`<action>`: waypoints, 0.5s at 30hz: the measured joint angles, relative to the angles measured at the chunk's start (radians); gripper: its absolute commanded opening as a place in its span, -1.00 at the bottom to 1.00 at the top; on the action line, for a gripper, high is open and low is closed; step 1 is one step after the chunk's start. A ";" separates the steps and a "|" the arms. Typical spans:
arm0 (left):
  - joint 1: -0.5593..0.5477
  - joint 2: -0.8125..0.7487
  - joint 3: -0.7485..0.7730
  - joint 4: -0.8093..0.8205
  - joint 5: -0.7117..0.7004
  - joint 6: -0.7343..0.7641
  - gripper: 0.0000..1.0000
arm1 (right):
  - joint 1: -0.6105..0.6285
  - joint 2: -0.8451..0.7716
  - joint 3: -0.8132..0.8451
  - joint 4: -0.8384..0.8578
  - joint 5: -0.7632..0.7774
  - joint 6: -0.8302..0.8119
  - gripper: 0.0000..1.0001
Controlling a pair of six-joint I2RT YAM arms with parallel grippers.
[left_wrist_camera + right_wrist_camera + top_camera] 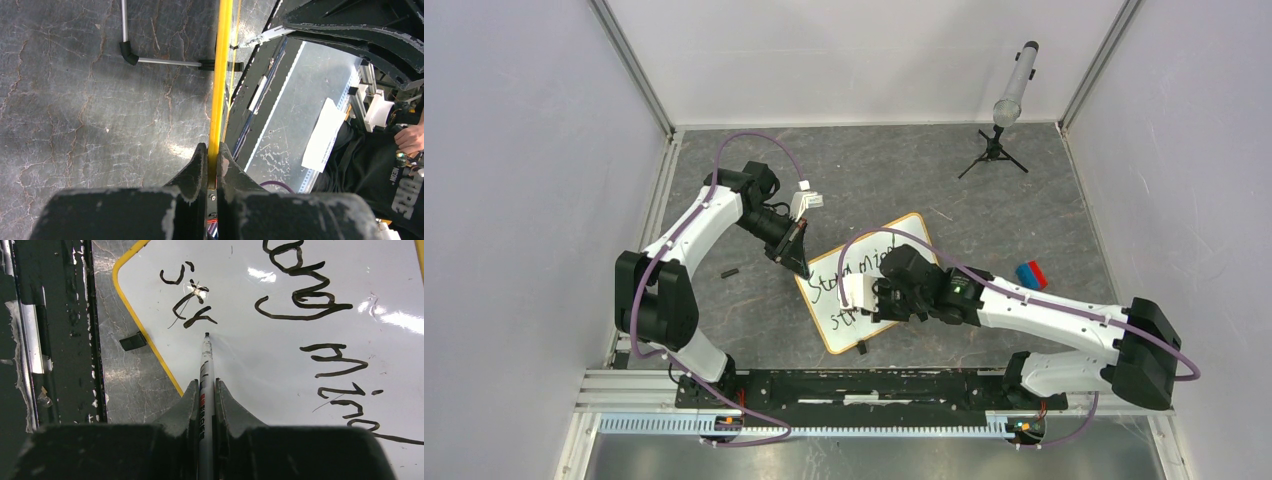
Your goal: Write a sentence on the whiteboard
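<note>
**Top external view.** The whiteboard (902, 235) sits askew at the middle of the grey surface (724, 320), between the two arms. Two lines of dark handwriting cross it, the lower one only begun. The left gripper (802, 265) meets the board's far-left edge. The right gripper (864, 300) hangs over the lower line.

**Left wrist view.** The fingers (200, 160) are closed on the board's yellow frame (220, 75), seen edge-on. A black foot (220, 65) projects from that frame farther along.

**Right wrist view.** The fingers (192, 397) are clamped on a marker (206, 365), whose tip points at the board just past the last stroke of the lower line. Whether the tip touches cannot be told. The same black foot (132, 341) lies beside the frame corner.

**Hazards, as judged.** The hold on the frame is narrow, so writing pressure may pivot or slide the board and skew the strokes. The marker is pinched along its barrel and could creep back between the fingers, lifting the tip and leaving gaps. The lower line starts near the frame, so a drifting stroke could run off the board. A low pass of the right gripper might smear fresh ink.
</note>
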 measured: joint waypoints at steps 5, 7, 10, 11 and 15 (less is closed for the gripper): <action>0.000 0.000 0.000 0.000 -0.001 0.000 -0.95 | 0.000 0.006 -0.001 0.002 -0.001 0.000 -1.00; 0.000 0.000 0.000 0.000 -0.001 0.000 -0.95 | 0.000 0.008 -0.001 0.002 -0.003 0.000 -1.00; 0.000 0.000 0.000 0.000 -0.001 0.000 -0.95 | 0.002 0.016 -0.001 0.005 -0.012 0.000 -1.00; 0.000 0.000 0.000 0.000 -0.001 0.000 -0.95 | 0.003 0.019 -0.001 0.006 -0.016 0.000 -1.00; 0.000 0.000 0.000 0.000 -0.001 0.000 -0.95 | 0.009 0.021 -0.008 0.008 -0.023 0.000 -1.00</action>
